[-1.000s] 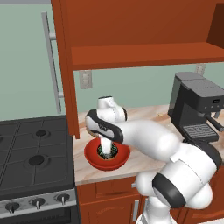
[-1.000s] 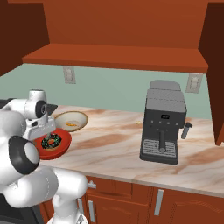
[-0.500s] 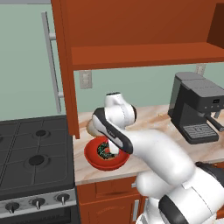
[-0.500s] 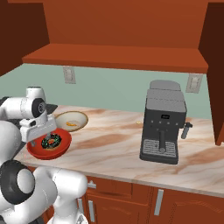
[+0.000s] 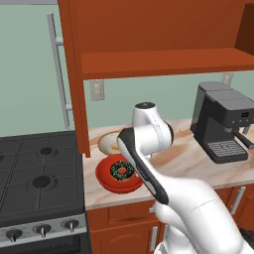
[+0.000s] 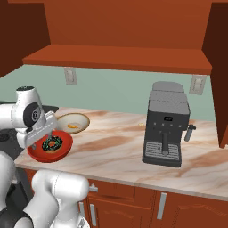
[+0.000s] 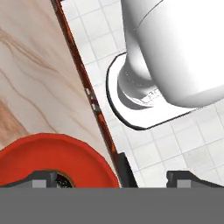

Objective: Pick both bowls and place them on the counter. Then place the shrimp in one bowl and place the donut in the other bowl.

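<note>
- Two bowls sit near the left end of the counter (image 6: 116, 142), a marbled beige-brown top over reddish-brown cabinets, with a black stove top (image 5: 37, 176) beside its left edge.
- Coffee machine (image 6: 165, 124), dark grey, stands toward the right part of the counter near the back wall, well apart from the bowls.
- Robot arm bends over the left end of the counter; gripper (image 7: 111, 178) seen in the hand view, its two dark tips spread wide with nothing between them, so open and empty.
- Red bowl (image 5: 119, 173), glossy, rests close to the counter's front edge, near the left end; in the hand view its rim (image 7: 57, 157) lies just beside that front edge.
- Cream-beige bowl (image 6: 72, 123) with tan rim sits behind the red one, nearer the back wall, just beside it; can't tell if the rims touch.
- Donut (image 6: 52, 144), dark icing with coloured sprinkles, lies inside the red bowl, roughly centred.
- Shrimp (image 6: 74, 126), tiny orange piece, lies inside the cream-beige bowl.
- Small orange-ish speck (image 6: 141, 125) on the counter left of the coffee machine; too small to identify.
</note>
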